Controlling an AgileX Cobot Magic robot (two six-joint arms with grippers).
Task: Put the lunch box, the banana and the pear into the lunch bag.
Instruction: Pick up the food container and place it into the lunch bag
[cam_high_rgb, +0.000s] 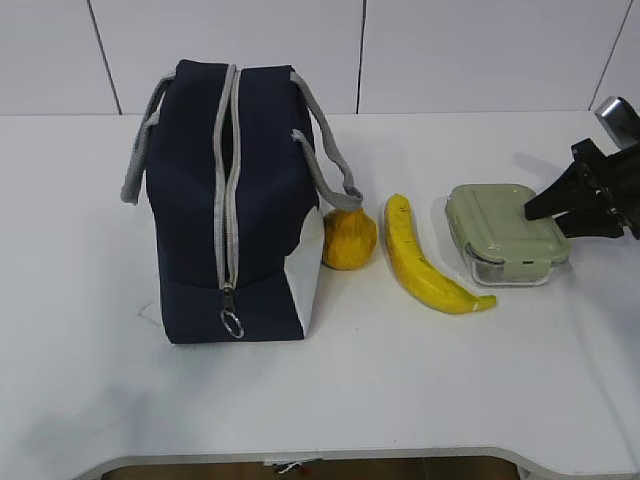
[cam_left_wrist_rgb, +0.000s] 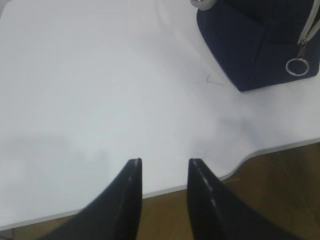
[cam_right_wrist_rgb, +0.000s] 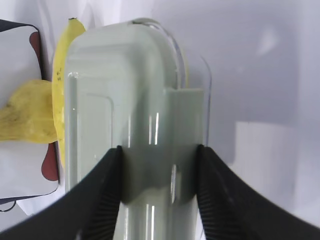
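Exterior view, one lunch bag (cam_high_rgb: 232, 215), one banana (cam_high_rgb: 420, 257), one pear (cam_high_rgb: 349, 239)

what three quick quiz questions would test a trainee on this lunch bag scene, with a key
1. True or false: the banana lies between the pear and the lunch box.
2. Which gripper is at the lunch box? A) left gripper B) right gripper
3. Fill in: the lunch bag stands on the table with its zipper mostly ____.

Key: 1 true; 2 B, its fingers straddle the lid's clip; 3 open, with the puller down at the bottom end.
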